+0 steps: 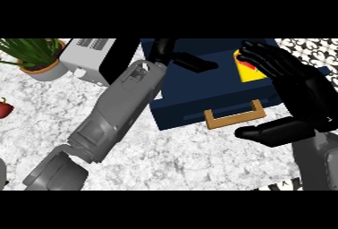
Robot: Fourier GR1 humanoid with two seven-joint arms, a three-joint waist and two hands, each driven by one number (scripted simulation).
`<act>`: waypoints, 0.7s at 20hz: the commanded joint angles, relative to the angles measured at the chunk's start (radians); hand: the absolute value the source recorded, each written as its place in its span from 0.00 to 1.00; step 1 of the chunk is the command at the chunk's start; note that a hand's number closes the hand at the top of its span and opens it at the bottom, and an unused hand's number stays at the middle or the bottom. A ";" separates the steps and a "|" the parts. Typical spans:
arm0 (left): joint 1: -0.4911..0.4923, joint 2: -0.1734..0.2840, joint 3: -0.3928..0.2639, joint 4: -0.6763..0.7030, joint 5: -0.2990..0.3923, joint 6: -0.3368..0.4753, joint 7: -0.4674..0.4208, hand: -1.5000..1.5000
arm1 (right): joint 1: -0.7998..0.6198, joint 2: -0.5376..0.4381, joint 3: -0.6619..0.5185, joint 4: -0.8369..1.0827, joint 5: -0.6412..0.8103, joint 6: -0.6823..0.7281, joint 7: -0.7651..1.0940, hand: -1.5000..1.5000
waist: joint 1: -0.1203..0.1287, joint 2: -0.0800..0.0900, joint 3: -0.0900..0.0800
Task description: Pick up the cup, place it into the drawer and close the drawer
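Cup: yellow with a red mark, seen in the open top of the drawer near its far right corner; partly hidden behind the right hand, so whether it is touched cannot be told.
Counter: white and grey marbled top, spread across most of the view.
Drawer: dark blue box, set on the counter at centre right, turned slightly askew; a tan handle is seen on its near face.
Left forearm: grey, laid diagonally from the lower left edge up toward the drawer's left side.
Right hand: black, held over the drawer's right end; fingers are spread wide and fairly straight, thumb pointed left below the handle; nothing is gripped.
Left hand: black, placed at the drawer's far left corner; fingers are extended rightward over the drawer's top, and no object is seen held.
Toaster: white and black box, set just beside the drawer's left, near the forearm.
Plant: green leaves in a terracotta pot, at the far left corner.
Red item: small, cut off by the left edge; kind cannot be told.
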 commanded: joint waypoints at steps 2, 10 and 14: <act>0.011 0.000 0.031 -0.063 0.107 -0.058 -0.082 0.00 | 0.001 -0.003 0.082 -0.012 -0.127 0.158 0.019 1.00 | 0.005 -0.006 -0.001; 0.004 0.000 0.056 -0.055 0.195 0.033 -0.195 0.00 | 0.034 -0.172 0.220 -0.014 0.009 0.323 0.136 1.00 | 0.079 -0.025 -0.002; 0.026 0.000 0.054 -0.029 0.210 0.019 -0.206 0.00 | 0.102 -0.205 0.247 -0.042 0.237 0.271 0.091 0.00 | 0.123 -0.035 0.000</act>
